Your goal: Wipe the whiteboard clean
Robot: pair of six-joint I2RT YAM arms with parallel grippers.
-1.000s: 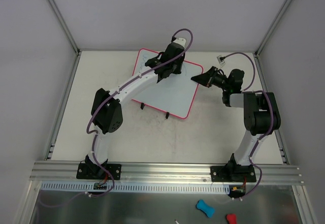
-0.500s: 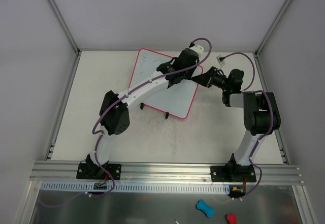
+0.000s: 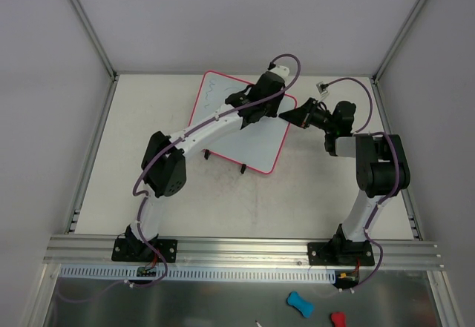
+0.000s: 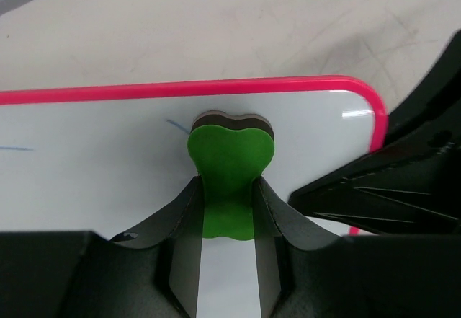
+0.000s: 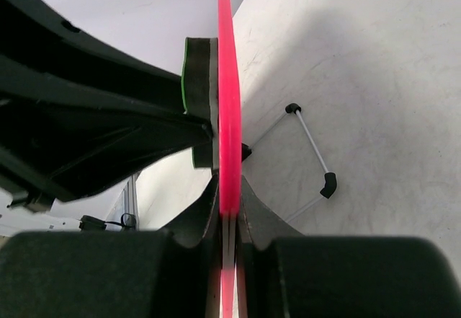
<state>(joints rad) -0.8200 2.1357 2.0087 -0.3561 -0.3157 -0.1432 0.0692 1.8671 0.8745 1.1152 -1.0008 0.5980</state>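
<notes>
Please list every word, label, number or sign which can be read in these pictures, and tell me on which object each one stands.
No readable text in any view.
Flat white board with a pink-red frame: only a few faint blue pen strokes, loose scribbles, no letters or numbers legible.
Green foam eraser: no print or brand visible.
</notes>
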